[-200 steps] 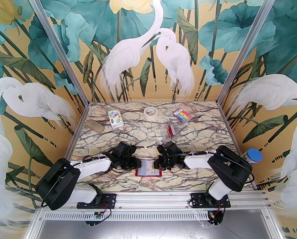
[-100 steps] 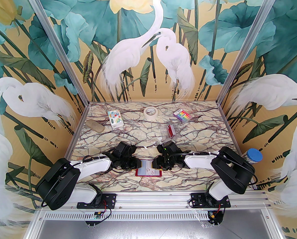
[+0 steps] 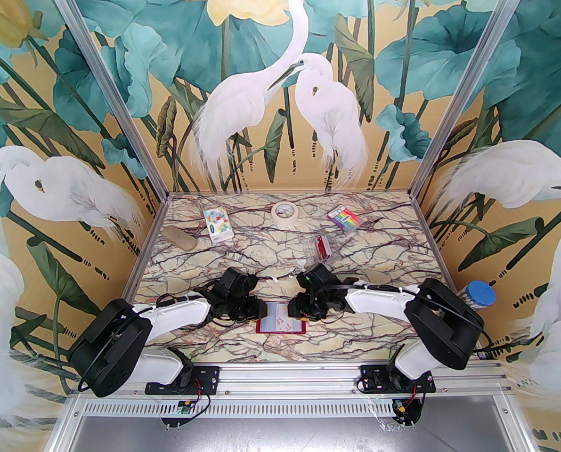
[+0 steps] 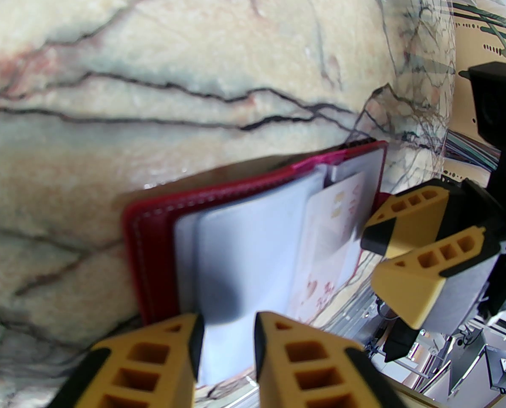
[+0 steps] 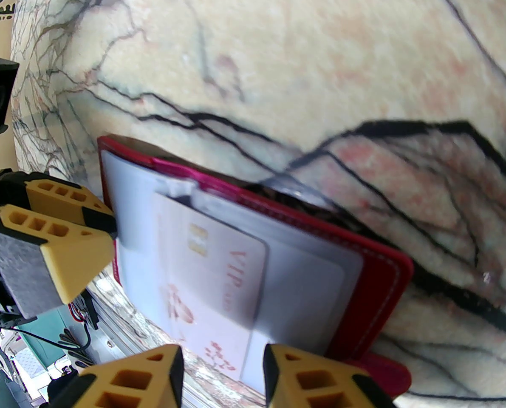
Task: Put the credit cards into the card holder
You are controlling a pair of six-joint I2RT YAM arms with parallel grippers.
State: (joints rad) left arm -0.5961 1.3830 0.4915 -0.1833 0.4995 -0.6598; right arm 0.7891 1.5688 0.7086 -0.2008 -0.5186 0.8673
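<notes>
A stone (image 3: pixel 179 239) and a carton (image 3: pixel 217 224) lay at the far left near the table's (image 3: pixel 242 262) left edge, well apart from the arms, with bare marble between. The left gripper (image 4: pixel 227 330) sat low at the holder's (image 4: pixel 151 245) left side with its jaws partly apart. A clear sleeve (image 4: pixel 244 262) showed across the gap, which was too wide to be pinching it. The holder lay open and flat close to the near edge, between the two grippers, and a strip of bare marble separated its red rim from the rail (image 3: pixel 280 370). One card (image 5: pixel 219 270) sat part-way under a sleeve on the holder's right part, its near end sticking out. The right gripper (image 5: pixel 223 364) hovered over that end with jaws apart, gripping nothing — one fingertip stood just beside the holder's right edge. Beyond the wrists lay tape (image 3: pixel 285 213) by the far edge, a clear box (image 3: pixel 320 247) near the right wrist, and a packet (image 3: pixel 343 218). Bare marble ran on to the right edge.
</notes>
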